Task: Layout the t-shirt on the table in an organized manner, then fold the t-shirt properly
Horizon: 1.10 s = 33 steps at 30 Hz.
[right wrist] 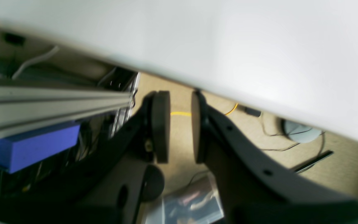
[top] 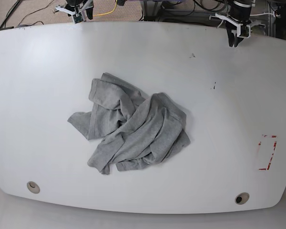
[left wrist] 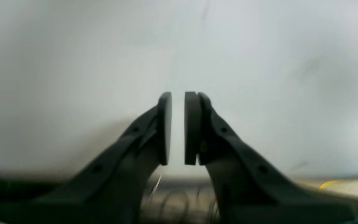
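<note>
The grey t-shirt [top: 131, 126] lies crumpled in a heap in the middle of the white table [top: 38, 71], with folds bunched over one another. My left gripper [top: 234, 41] hovers over the table's far right edge, well away from the cloth. In the left wrist view its pads [left wrist: 164, 127] stand a narrow gap apart above bare table [left wrist: 73, 62], with nothing between them. My right gripper [top: 78, 17] hangs beyond the far left edge. In the right wrist view its pads [right wrist: 161, 124] are slightly apart and empty, over the floor beside the table edge [right wrist: 259, 46].
A red tape rectangle [top: 267, 152] marks the right side, and two round grommets [top: 33, 186] [top: 241, 198] sit near the front edge. Dark specks [top: 213, 86] dot the right half. An aluminium rail [right wrist: 42, 105], a blue box [right wrist: 33, 146] and floor cables lie beyond the far edge.
</note>
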Each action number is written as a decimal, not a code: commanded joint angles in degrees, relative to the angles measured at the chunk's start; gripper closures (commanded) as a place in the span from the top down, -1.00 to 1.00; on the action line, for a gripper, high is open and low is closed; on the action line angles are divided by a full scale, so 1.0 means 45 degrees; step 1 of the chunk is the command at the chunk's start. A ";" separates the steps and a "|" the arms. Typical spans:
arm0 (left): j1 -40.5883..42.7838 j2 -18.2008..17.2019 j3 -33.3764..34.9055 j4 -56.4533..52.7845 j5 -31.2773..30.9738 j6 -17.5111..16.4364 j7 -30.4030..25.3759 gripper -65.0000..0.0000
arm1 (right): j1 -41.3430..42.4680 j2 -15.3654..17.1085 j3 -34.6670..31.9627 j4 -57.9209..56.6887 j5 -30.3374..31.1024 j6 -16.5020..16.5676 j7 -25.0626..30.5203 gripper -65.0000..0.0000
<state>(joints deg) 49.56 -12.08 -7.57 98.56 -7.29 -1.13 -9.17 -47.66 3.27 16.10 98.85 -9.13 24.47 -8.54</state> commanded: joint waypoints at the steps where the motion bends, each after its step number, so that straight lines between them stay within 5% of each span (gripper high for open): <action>1: 0.0171 -0.0061 -0.0065 0.0163 0.0262 0.0025 -0.0356 -0.80 | -0.0027 0.0065 0.0027 0.0354 0.0416 -0.0075 0.1223 -0.63; 12: 0.0249 -0.0022 -0.0280 0.0397 0.0262 0.0006 -0.0356 -0.80 | -0.0418 0.0065 0.0066 0.1096 0.0397 -0.0075 0.0969 -0.90; 33: 0.0444 -0.0022 -0.0866 0.0768 0.0243 -0.0033 -0.0356 -0.79 | -0.1531 0.0085 0.0066 0.1252 0.0416 -0.0055 0.0852 -0.90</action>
<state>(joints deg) 50.68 -11.90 -11.16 100.95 -6.04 -1.50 -9.43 -52.95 3.38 16.08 103.46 -7.66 24.40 -6.00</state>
